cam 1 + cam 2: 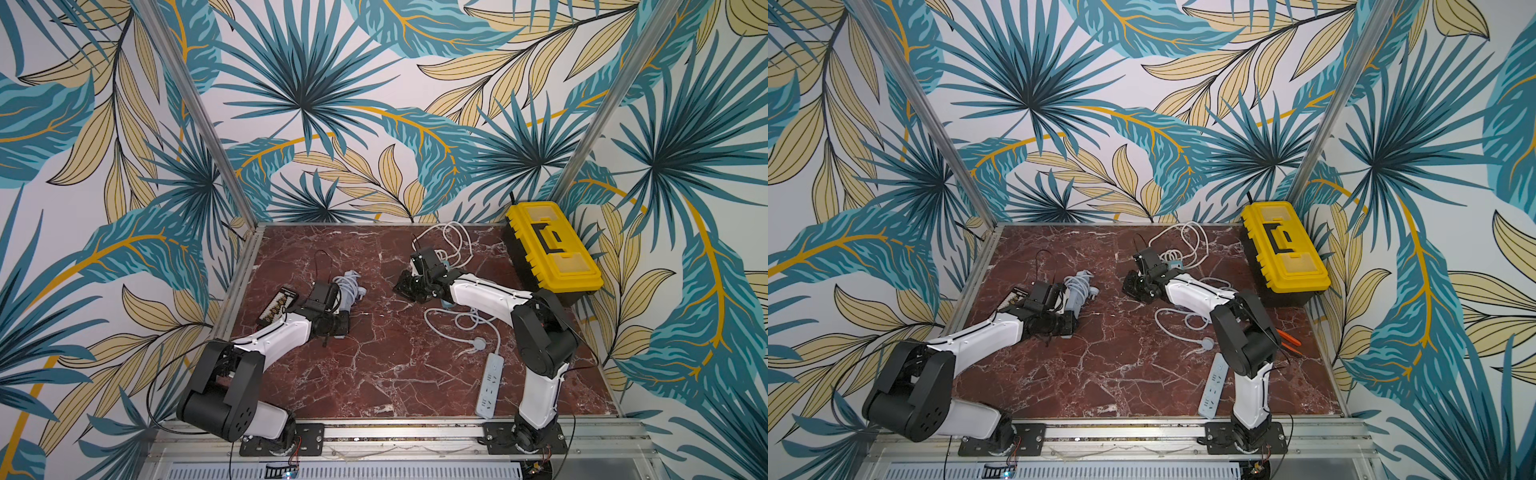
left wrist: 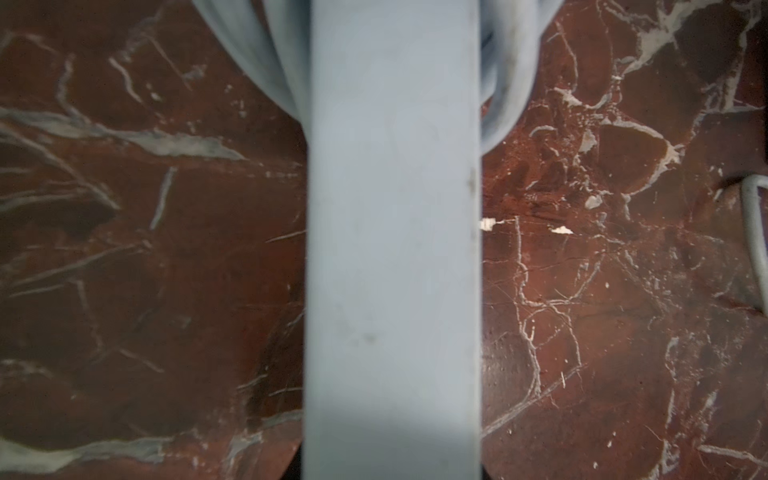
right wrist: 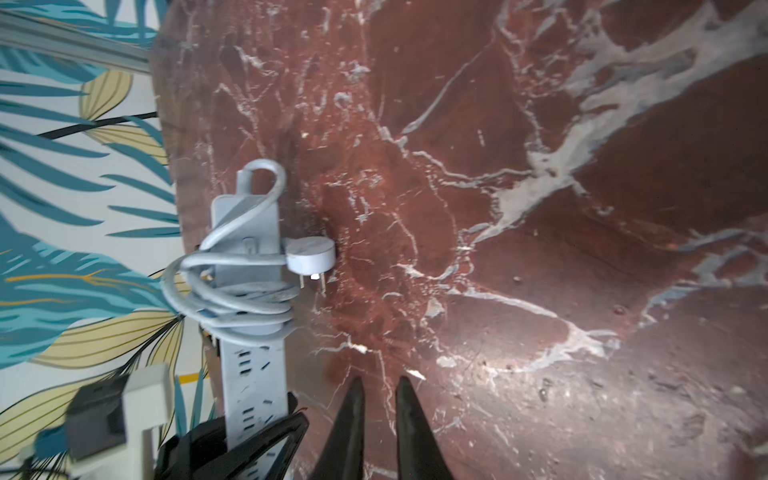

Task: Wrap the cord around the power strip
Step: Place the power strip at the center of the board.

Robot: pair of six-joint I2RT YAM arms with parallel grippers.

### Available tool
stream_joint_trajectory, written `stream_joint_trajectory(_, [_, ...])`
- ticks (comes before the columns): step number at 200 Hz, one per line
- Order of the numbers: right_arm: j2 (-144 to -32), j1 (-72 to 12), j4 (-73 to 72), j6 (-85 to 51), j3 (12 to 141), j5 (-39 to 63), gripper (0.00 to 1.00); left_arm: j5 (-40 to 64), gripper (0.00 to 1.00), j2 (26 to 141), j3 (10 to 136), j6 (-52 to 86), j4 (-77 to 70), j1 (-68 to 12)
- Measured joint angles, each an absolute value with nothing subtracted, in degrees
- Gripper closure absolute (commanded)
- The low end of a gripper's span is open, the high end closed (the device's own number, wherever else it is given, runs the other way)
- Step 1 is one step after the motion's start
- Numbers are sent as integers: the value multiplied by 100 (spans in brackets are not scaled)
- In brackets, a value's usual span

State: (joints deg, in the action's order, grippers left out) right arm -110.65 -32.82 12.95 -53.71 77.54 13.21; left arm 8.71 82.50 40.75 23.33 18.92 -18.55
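Jaws of the left gripper [image 3: 249,436] clamp the power strip [image 3: 253,370] by its socket end, at the left side of the table [image 3: 540,249]; the right gripper [image 3: 380,399] hangs empty, slightly parted. The strip seems stiff and light, its wound cord [image 3: 232,301] springy: pinch the coils beside the plug [image 3: 311,255].

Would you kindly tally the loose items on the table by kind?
Power strips: 2, the wrapped strip and the flat strip; a third may hide under the right arm.
Yellow toolbox: 1
Orange-handled tool: 1
Black case: 1
Total: 5
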Motion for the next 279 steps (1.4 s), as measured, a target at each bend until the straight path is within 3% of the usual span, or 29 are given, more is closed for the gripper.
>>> stream_joint_trajectory(23, [-11148, -3420, 1680, -5367, 7889, 1179, 40, 770, 100, 8291, 4016, 2460, 1835, -1872])
stream_joint_trajectory(53, [-11225, -3826, 2134, -5371, 8499, 1061, 25, 705, 98, 8381, 3870, 2556, 1619, -1872])
stream_joint_trajectory(100, [-11950, -4342, 2276, -5621, 9605, 982, 25, 703, 81, 8374, 3793, 2602, 1437, -1872])
stream_joint_trajectory(151, [-13122, -4486, 2504, -5922, 10814, 1033, 24, 722, 76, 8357, 3721, 2602, 1339, -1883])
stream_joint_trajectory(187, [-13622, -4510, 2613, -6176, 11511, 1007, 23, 733, 67, 8329, 3686, 2604, 1304, -1887])
stream_joint_trajectory(246, [-14064, -4617, 2530, -6521, 12005, 1000, 40, 784, 44, 7728, 3607, 2648, 1750, -1885])
stream_joint_trajectory(279, [-14064, -4663, 2296, -6608, 11913, 875, 45, 676, 39, 6934, 3782, 2641, 2637, -1881])
